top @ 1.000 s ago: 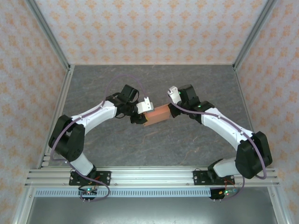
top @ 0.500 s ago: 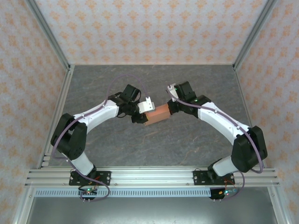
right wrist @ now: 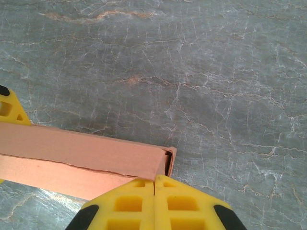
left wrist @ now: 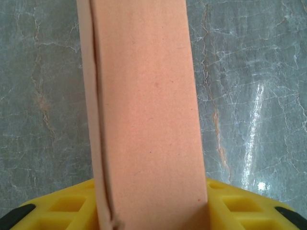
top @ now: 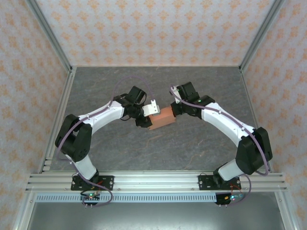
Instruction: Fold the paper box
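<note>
The paper box (top: 161,118) runs lengthwise left-right (right end slightly farther back).

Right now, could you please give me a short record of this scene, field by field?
box: salmon, folded into a long closed block, mid-table between the two arms
seam: runs along one long side, gaping slightly
left fingers: shut on box, one on each side of its near end
right fingers: shut together, tips at the box's end corner; whether a flap is pinched cannot be told
table: grey marbled surface
</note>
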Controlling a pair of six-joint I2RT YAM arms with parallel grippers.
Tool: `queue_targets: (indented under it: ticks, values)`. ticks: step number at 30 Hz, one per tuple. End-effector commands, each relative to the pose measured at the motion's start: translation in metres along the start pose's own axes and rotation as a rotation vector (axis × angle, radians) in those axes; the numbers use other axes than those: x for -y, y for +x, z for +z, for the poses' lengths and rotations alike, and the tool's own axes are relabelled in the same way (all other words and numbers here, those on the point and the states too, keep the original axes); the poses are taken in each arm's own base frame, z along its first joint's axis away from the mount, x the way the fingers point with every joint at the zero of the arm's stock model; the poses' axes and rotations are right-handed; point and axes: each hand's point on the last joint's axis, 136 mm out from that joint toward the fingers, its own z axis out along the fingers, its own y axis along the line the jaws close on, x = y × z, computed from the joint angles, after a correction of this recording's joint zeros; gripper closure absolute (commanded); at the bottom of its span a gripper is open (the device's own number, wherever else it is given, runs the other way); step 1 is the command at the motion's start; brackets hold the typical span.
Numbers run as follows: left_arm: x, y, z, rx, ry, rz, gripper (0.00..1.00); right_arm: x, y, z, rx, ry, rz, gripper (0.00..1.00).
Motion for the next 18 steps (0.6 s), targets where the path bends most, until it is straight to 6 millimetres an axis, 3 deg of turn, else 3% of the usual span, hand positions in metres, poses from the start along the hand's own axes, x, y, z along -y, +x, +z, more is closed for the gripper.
queue_targets:
  ticks: [1,18]
  values:
    - [-0.001,-0.002,-0.001,-0.024,0.0,-0.017,0.56,-0.002,-0.011,-0.003,0.009,0.001,0.011,1.0]
    - [-0.006,0.013,0.007,-0.092,-0.023,-0.009,0.6,0.006,-0.011,0.0,-0.105,0.057,0.065,1.0]
